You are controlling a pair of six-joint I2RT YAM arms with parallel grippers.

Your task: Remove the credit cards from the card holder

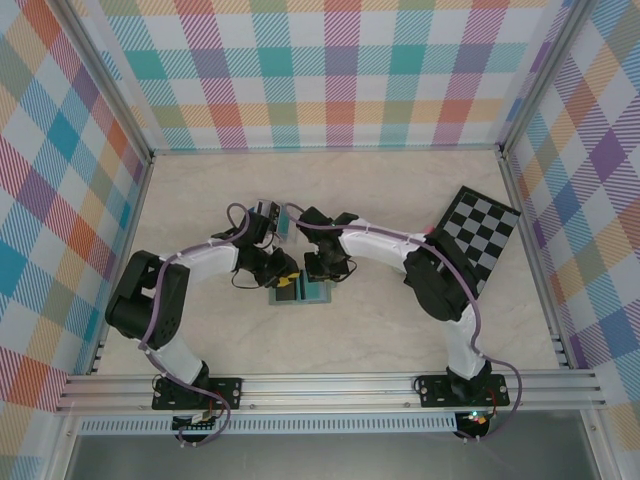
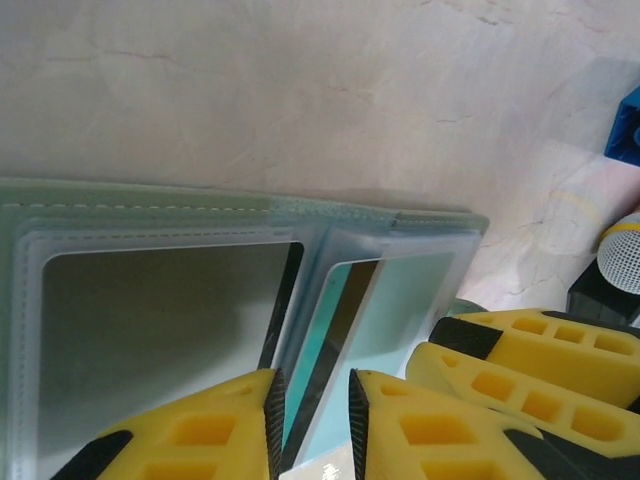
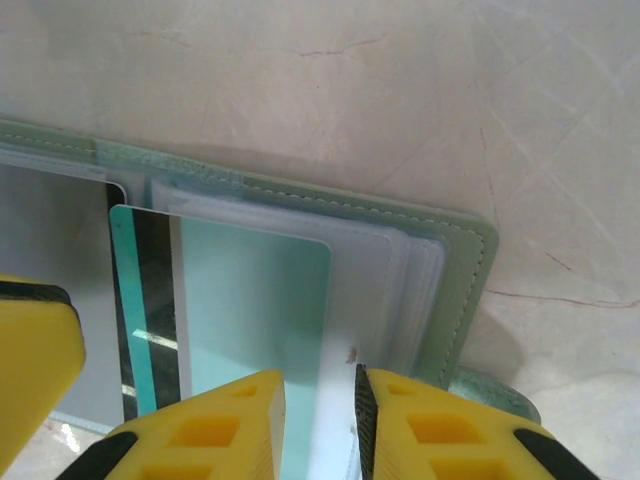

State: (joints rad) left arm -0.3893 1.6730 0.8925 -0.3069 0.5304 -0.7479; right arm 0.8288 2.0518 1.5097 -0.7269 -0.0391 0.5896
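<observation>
The card holder (image 1: 305, 295) lies open on the table between both arms. Its grey-green rim (image 2: 150, 195) frames translucent pockets. A teal card with a black stripe (image 2: 340, 320) sticks partly out of a pocket. The card's edge runs between the fingers of my left gripper (image 2: 312, 385), whose jaws stand a narrow gap apart. The same card (image 3: 145, 300) juts out to the left of its sleeve. My right gripper (image 3: 320, 380) sits over the holder's right half (image 3: 440, 230), jaws slightly apart, with a pale sleeve between them. The left gripper (image 1: 285, 282) and right gripper (image 1: 318, 272) almost touch.
A black-and-white checkerboard (image 1: 480, 240) lies tilted at the right wall. A small upright thing with teal (image 1: 284, 222) stands just behind the grippers. Plaid walls and metal rails enclose the table (image 1: 200, 190). The right gripper's yellow fingers (image 2: 520, 370) crowd the left wrist view.
</observation>
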